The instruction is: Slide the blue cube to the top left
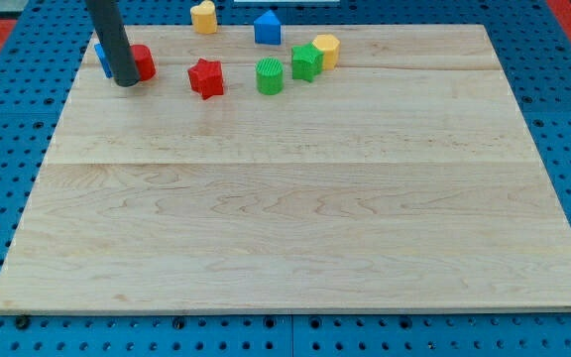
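Observation:
The blue cube [101, 56] sits near the board's top left, mostly hidden behind my dark rod. My tip [125, 82] rests on the board just below and right of it, touching or nearly touching it. A red block [144, 62] sits right beside the rod on its right.
A red star block [206, 78], a green cylinder [270, 76], a green block [306, 61] and a yellow block [326, 50] stand along the top. A yellow block [204, 17] and a blue house-shaped block [268, 28] sit at the top edge of the wooden board [295, 218].

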